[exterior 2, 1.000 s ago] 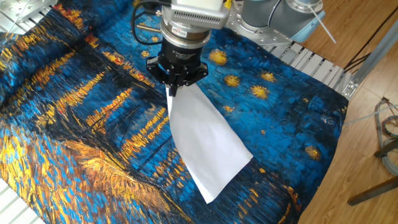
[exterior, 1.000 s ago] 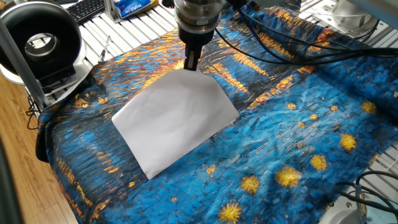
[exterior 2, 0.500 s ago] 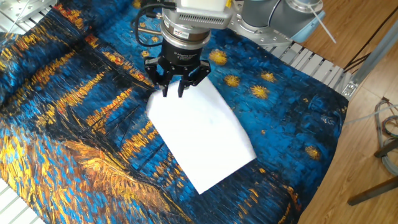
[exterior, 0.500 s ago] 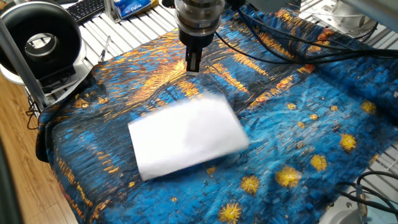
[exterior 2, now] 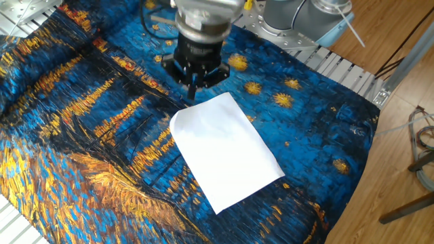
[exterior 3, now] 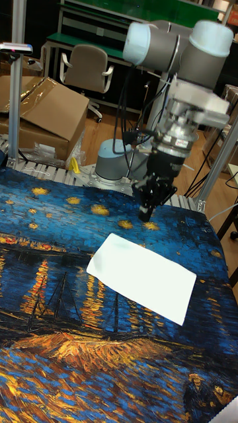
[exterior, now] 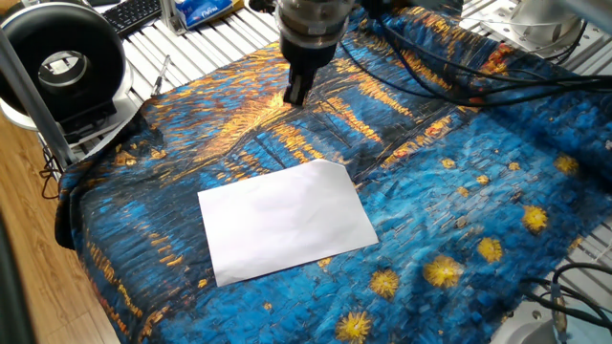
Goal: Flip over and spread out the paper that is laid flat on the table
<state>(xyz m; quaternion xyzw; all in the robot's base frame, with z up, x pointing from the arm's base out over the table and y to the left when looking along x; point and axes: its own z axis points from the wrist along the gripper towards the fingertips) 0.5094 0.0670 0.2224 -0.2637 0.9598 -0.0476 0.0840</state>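
The white paper (exterior: 287,220) (exterior 2: 227,152) (exterior 3: 142,277) lies flat and spread on the table (exterior: 478,191) (exterior 2: 81,135), a blue cloth with orange streaks and yellow stars. One far corner looks slightly bent. My gripper (exterior: 296,94) (exterior 2: 193,90) (exterior 3: 145,213) hangs just beyond the paper's far corner, well above the cloth and apart from the sheet. Its fingers taper to a single point, so it looks shut with nothing held; it is slightly blurred in the other fixed view.
A black ring-shaped device (exterior: 62,62) and a keyboard (exterior: 134,14) sit on the white slatted surface (exterior: 191,48) to the left. Black cables (exterior: 459,67) trail over the cloth's far side. The cloth's edge (exterior 2: 352,169) drops off on the left. A cardboard box (exterior 3: 46,112) stands behind.
The gripper let go of the paper's corner; the sheet dropped and now lies flat. The fingers were open half a second ago and have come together, and the gripper has risen slightly.
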